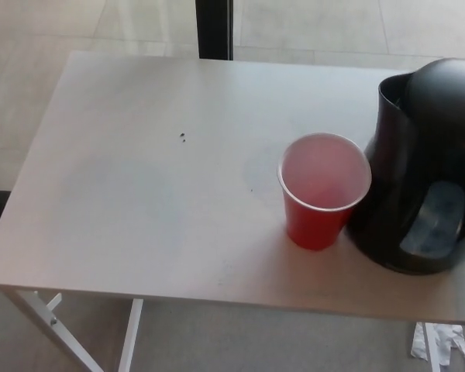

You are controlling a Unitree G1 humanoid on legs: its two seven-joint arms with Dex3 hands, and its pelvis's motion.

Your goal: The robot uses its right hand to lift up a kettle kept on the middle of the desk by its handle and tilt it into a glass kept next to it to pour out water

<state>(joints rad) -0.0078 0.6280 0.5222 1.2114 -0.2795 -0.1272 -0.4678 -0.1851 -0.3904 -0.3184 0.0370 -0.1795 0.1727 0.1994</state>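
Note:
A black kettle (426, 167) stands upright on the white desk (139, 194) at the right side, its spout toward the left and its right part cut off by the picture's edge. A translucent water window shows low on its side. A red plastic cup (322, 194) with a white rim stands right beside it on the left, upright, close to or touching the kettle's base. Neither of my hands shows in the head view.
Two small dark specks (184, 138) lie on the desk left of centre. A dark post (215, 27) rises behind the far edge. White desk legs (54, 325) show below the front edge, and crumpled white paper (442, 341) lies on the floor at lower right.

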